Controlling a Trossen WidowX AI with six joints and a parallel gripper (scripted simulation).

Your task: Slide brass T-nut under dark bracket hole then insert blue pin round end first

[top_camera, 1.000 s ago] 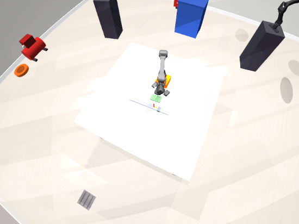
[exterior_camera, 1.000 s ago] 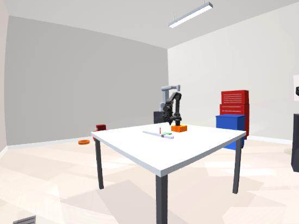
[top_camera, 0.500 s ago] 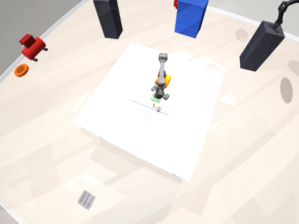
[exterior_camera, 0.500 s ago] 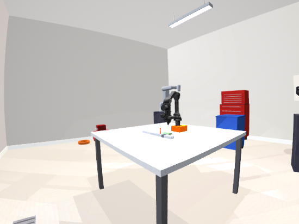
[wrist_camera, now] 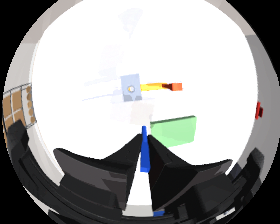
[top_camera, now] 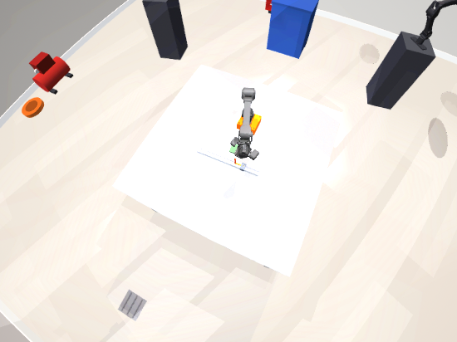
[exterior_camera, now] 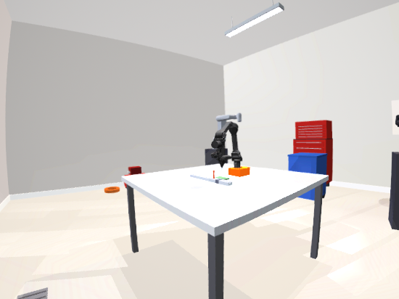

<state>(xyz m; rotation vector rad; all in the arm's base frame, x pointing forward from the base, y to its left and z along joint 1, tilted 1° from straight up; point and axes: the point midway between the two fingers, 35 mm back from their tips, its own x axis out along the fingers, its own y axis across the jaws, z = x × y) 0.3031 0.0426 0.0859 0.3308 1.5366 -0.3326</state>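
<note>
From left to right in the wrist view: at the left edge, a brown-and-white rack [wrist_camera: 32, 102], cut off by the black border. Next, the rail [top_camera: 216, 158] [exterior_camera: 203, 178] [wrist_camera: 97, 98], nearly lost in white glare, its slot hard to make out. Then the bracket [top_camera: 243, 166] [exterior_camera: 217, 181] [wrist_camera: 131, 80], with a hint of yellow around its small hole; too small to tell how squarely the nut lies beneath.

In front of the bracket, well apart from it, the gripper [top_camera: 244, 155] [exterior_camera: 222, 166] [wrist_camera: 144, 139], clamped on the blue pin [wrist_camera: 145, 155]. In the top and exterior views, pin not discernible; which end is round, cannot tell.

Right of the bracket, a yellow bar [top_camera: 238, 164] [wrist_camera: 155, 87] leading to the orange handle [top_camera: 235, 160] [exterior_camera: 213, 174] [wrist_camera: 176, 87], upright. Farther right, the green tray [top_camera: 233, 149] [exterior_camera: 222, 178] [wrist_camera: 175, 132], partly hidden by the gripper in the top view.
</note>
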